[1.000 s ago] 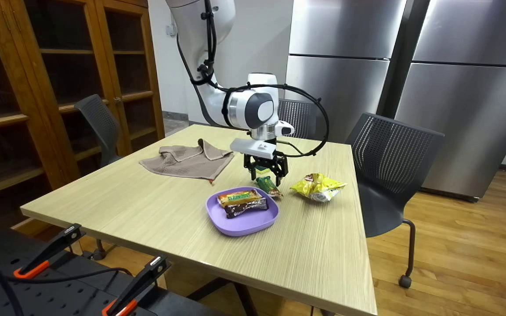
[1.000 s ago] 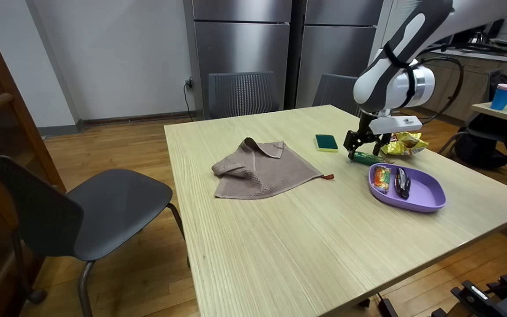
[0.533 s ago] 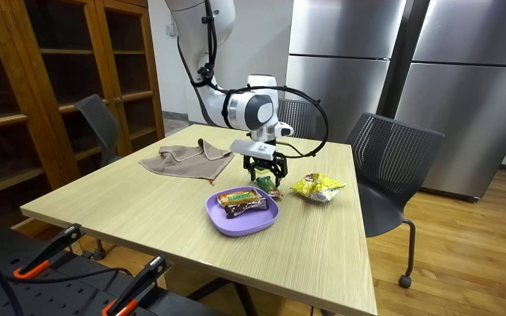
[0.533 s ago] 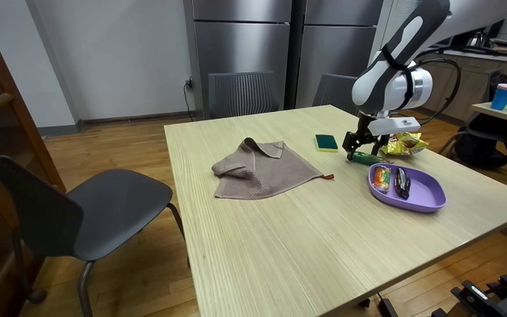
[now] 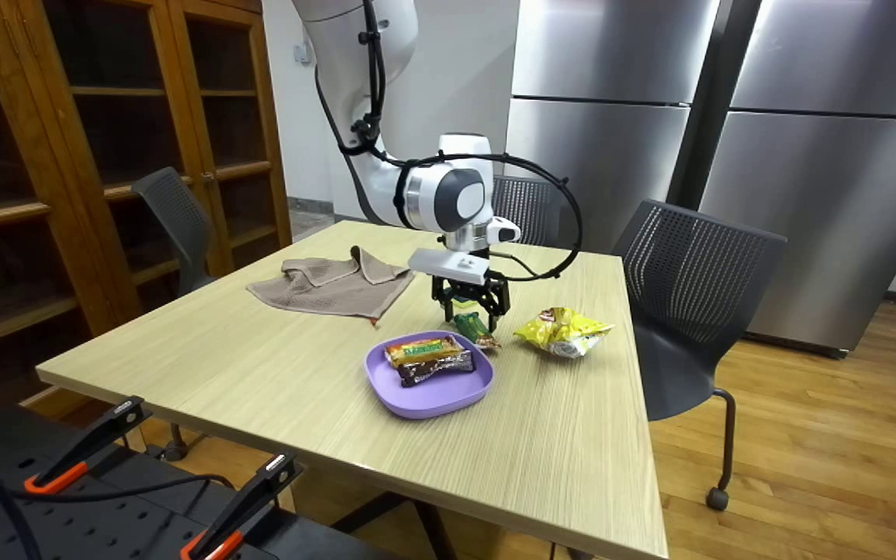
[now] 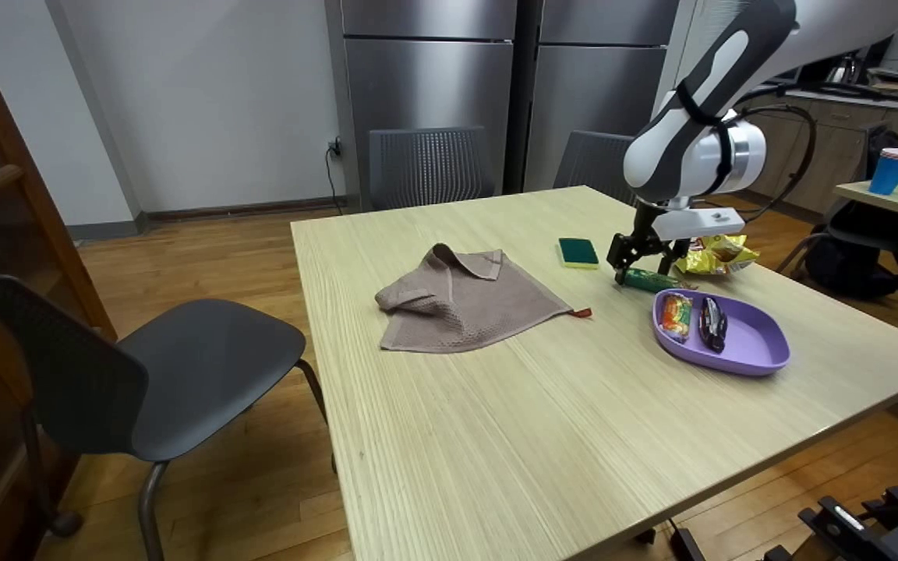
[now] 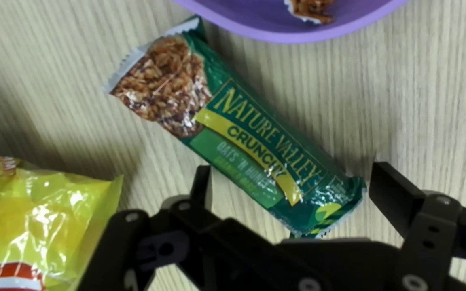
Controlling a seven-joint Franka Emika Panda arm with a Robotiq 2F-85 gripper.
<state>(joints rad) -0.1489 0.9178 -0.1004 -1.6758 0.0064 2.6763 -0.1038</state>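
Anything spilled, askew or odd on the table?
No spill or clear damage visible. The green granola bar lies askew to the open pincer, slanting diagonally across its opening in the wrist view. The brown towel is rumpled and the yellow bag crumpled, so both look untidy rather than neatly laid.

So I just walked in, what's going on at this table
A robot arm has its pincer open at a green Nature Valley bar, jaws apart on either side, not clamped on it. That bar lies on the table close beside a purple plate, which holds an orange-wrapped bar and a dark-wrapped bar. A yellow bag lies nearby.
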